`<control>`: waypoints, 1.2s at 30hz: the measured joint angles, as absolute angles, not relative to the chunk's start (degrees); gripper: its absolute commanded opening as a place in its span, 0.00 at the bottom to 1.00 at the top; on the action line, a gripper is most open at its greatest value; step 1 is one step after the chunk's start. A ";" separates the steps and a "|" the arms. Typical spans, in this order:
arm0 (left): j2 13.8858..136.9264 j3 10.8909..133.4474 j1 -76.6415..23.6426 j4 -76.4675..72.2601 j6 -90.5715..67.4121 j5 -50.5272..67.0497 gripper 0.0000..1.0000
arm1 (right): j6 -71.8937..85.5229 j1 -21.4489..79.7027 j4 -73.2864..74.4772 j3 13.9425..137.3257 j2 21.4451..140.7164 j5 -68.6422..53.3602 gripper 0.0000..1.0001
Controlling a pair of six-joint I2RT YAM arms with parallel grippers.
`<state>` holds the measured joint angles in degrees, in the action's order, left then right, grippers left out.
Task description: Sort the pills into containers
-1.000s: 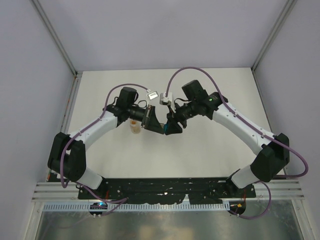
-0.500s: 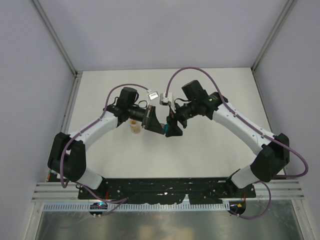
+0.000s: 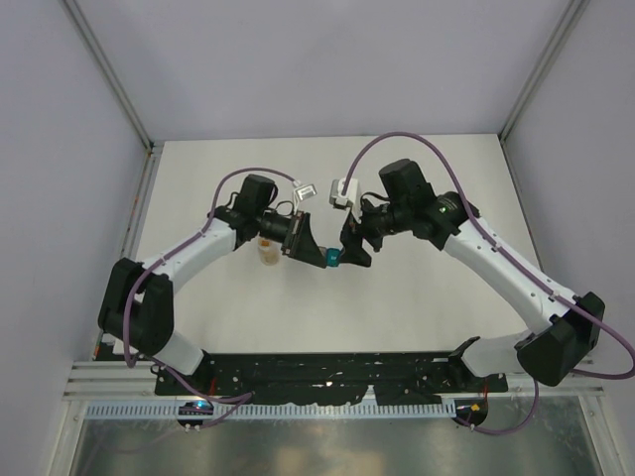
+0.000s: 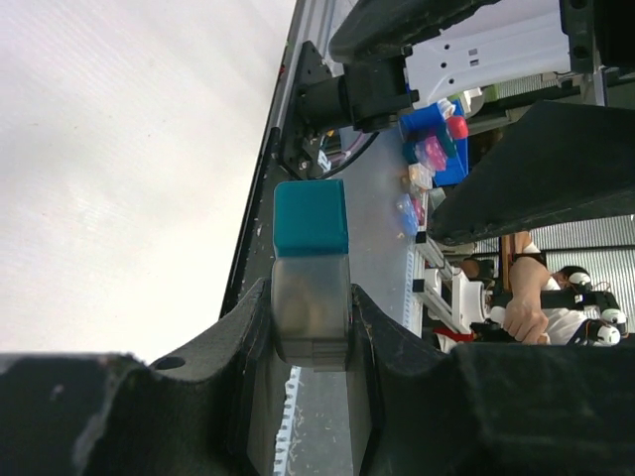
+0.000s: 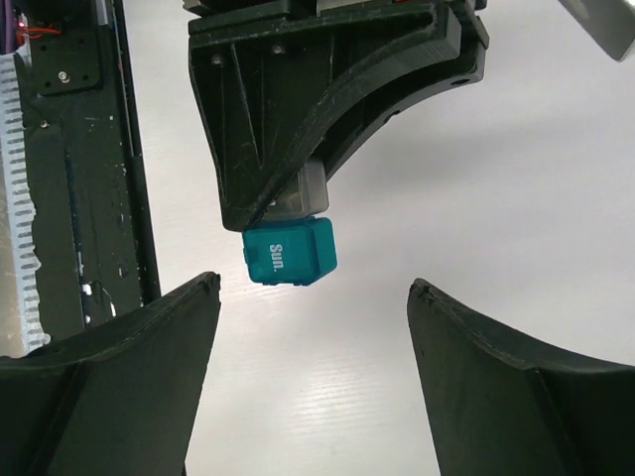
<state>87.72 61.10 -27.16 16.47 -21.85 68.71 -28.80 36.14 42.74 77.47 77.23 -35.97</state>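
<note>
One small clear container with a teal lid is held off the table. In the left wrist view my left gripper is shut on the container's clear body, and the teal lid sticks out past its fingertips. From above, the left gripper points right with the teal lid at its tip. My right gripper stands open just right of it. In the right wrist view the right gripper gapes below the teal lid, marked "Sun.", without touching it. No pills are in view.
A small clear vial with an orange-brown top stands on the white table under the left forearm. Frame posts and walls close in the table's left, right and back. A black mounting rail runs along the near edge.
My right gripper has opened and drawn back to the right, off the teal lid, which now shows at the left gripper's tip. The left gripper keeps its grip and place.
</note>
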 measured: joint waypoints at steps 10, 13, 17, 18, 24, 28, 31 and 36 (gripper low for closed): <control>94.76 67.05 -27.18 24.36 -17.28 65.39 0.00 | -29.08 36.14 39.83 70.11 73.91 -29.47 0.81; 98.15 70.85 -27.18 27.73 -14.98 64.58 0.00 | -29.08 36.14 38.54 67.59 71.35 -27.57 0.81; 103.46 76.42 -27.33 31.31 -11.77 63.90 0.00 | -29.12 35.86 36.49 64.34 67.77 -25.47 0.81; 104.92 77.78 -27.33 32.03 -11.27 63.83 0.00 | -29.15 35.75 35.99 63.55 66.96 -24.95 0.81; 113.84 83.44 -27.53 33.61 -9.54 63.31 0.00 | -28.88 33.82 32.62 58.70 63.09 -22.79 0.81; 118.08 85.47 -27.99 33.61 -9.61 62.96 0.00 | -28.45 32.03 30.28 55.42 61.14 -22.22 0.82; 121.10 87.72 -28.27 33.61 -10.04 62.76 0.00 | -28.25 30.74 29.06 53.52 60.16 -22.15 0.82; 125.45 91.64 -28.60 34.00 -10.52 62.15 0.00 | -28.21 29.06 27.66 51.57 59.37 -22.15 0.82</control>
